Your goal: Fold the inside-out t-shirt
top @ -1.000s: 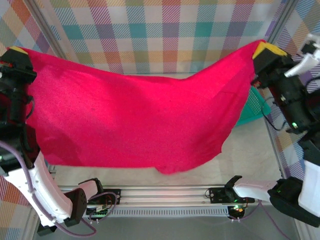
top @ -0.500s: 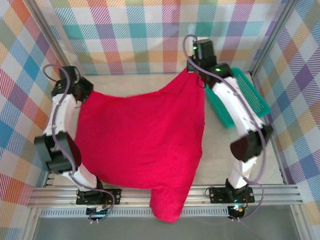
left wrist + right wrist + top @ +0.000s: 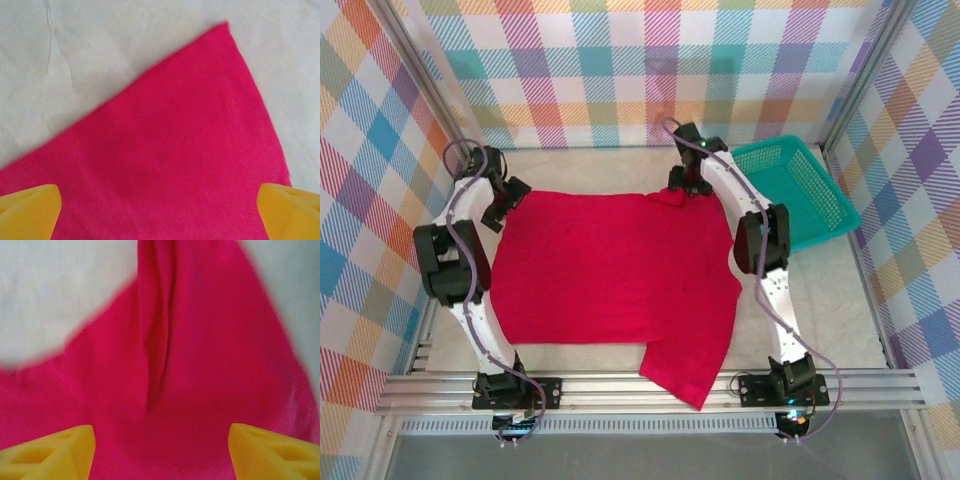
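Red inside-out t-shirt (image 3: 610,265) lies spread flat on the pale surface (image 3: 590,165), mid-frame in top view, btwn the 2 arms. 1 flap runs off its near-R corner and crosses the metal rail (image 3: 590,385) at the surface's near edge.

L claw (image 3: 159,212) sits at the shirt's far-L corner. Its 2 yellow fingertips (image 3: 27,210) are wide apart w/ nothing clamped. The pointed cloth corner lies flat on the surface beyond them.

R claw (image 3: 160,452) is at the far-R corner, its yellow fingertips (image 3: 272,452) likewise spread wide and gripping nothing. The cloth there has 1 raised crease running away from the claw.

Teal mesh basket (image 3: 800,195) sits at far R, just beside the R arm, apart from the shirt.
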